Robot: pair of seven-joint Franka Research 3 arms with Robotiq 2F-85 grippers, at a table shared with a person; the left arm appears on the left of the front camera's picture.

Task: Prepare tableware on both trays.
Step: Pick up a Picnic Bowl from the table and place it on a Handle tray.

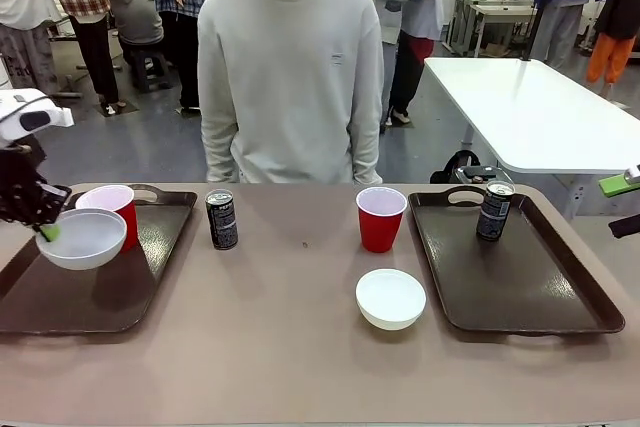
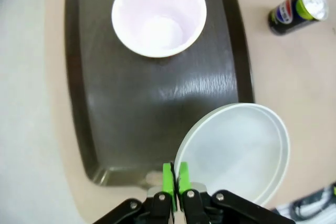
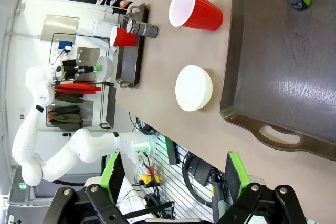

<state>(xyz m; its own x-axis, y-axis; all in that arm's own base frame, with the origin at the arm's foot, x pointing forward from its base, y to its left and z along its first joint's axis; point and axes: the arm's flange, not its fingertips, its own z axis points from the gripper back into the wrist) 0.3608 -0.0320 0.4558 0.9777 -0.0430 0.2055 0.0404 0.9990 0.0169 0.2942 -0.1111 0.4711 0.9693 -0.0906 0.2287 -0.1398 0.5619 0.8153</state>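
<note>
My left gripper (image 1: pixel 45 228) is shut on the rim of a white bowl (image 1: pixel 82 237), holding it lifted over the left tray (image 1: pixel 150 277). In the left wrist view, its green pads (image 2: pixel 168 178) pinch the bowl (image 2: pixel 236 148) above the tray (image 2: pixel 157 98). A red cup (image 1: pixel 110 204) stands at that tray's back. A dark can (image 1: pixel 221 219), a second red cup (image 1: pixel 381 217) and a second white bowl (image 1: pixel 390 298) sit on the table between the trays. The right tray (image 1: pixel 530 287) holds one can (image 1: pixel 494 211). My right gripper (image 1: pixel 622 205) hangs open at the right edge, holding nothing.
A person in a pale sweatshirt (image 1: pixel 290 77) stands at the far side, hands out of sight. A white table (image 1: pixel 540 107) stands behind on the right. In the right wrist view, the open gripper (image 3: pixel 173 182) hovers off the right tray's handle end (image 3: pixel 281 137).
</note>
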